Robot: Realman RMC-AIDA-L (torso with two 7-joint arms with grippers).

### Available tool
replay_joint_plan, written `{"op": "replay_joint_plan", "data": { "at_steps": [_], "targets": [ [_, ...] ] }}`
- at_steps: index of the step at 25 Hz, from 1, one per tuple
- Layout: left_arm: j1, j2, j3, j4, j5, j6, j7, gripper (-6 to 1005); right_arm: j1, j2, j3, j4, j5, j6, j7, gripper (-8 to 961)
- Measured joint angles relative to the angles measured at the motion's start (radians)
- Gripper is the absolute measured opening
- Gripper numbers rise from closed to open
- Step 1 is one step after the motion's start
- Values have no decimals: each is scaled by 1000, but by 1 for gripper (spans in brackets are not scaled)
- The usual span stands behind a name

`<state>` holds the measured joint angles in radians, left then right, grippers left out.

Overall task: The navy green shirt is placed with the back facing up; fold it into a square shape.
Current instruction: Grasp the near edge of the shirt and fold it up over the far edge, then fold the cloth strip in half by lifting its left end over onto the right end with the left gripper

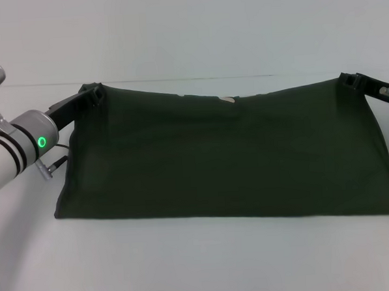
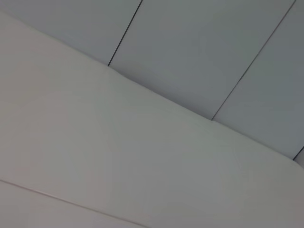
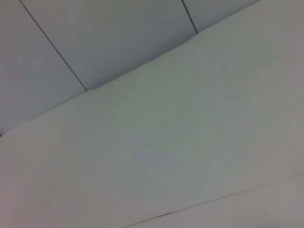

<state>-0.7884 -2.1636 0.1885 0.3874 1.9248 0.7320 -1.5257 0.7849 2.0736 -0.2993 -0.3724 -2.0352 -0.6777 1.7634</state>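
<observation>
While each tool, left (image 1: pixel 93 96) and right (image 1: pixel 351 80), grips a far corner, the navy green shirt (image 1: pixel 228 157) hangs mid-fold; next, lay it forward evenly.

White counter with a dark green shirt on it

The counter (image 1: pixel 201 269) is plain white. The navy green shirt (image 1: pixel 228 163) rests on it with its near edge flat, parallel to the counter's near edge; its far edge looks raised at both corners.

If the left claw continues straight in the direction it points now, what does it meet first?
Probably nothing: the left claw, shut on the navy green shirt, points away toward bare table and the wall. Depth is unclear.
</observation>
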Motion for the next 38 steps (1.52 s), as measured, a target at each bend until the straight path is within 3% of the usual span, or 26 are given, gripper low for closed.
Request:
{"op": "replay_joint_plan", "data": {
  "at_steps": [4, 13, 16, 18, 21, 24, 29, 38],
  "targets": [
    [0, 0, -1, -26, -57, -31, 56, 169, 1, 8, 0, 0, 19, 14, -24, 302],
    [19, 6, -2, -21, -87, -48, 62, 426, -11, 7, 1, -2, 56, 7, -25, 522],
    [39, 17, 4, -8, -77, -17, 9, 528, -24, 1, -1, -7, 55, -28, -25, 590],
    [73, 38, 35, 11, -38, 68, -100, 596, -47, -10, -16, -12, 53, -95, -13, 801],
    [131, 58, 72, 80, 61, 231, -312, 736, -93, -40, -51, -16, 53, -215, 47, 869],
    [186, 65, 76, 188, 198, 372, -510, 848, -140, -67, -101, -20, 52, -313, 114, 938],
    [258, 82, 65, 326, 359, 558, -676, 923, -201, -91, -163, -26, 52, -424, 139, 937],
    [260, 86, 95, 357, 495, 585, -697, 922, -238, -94, -228, -32, 50, -466, 147, 936]
  ]
}}
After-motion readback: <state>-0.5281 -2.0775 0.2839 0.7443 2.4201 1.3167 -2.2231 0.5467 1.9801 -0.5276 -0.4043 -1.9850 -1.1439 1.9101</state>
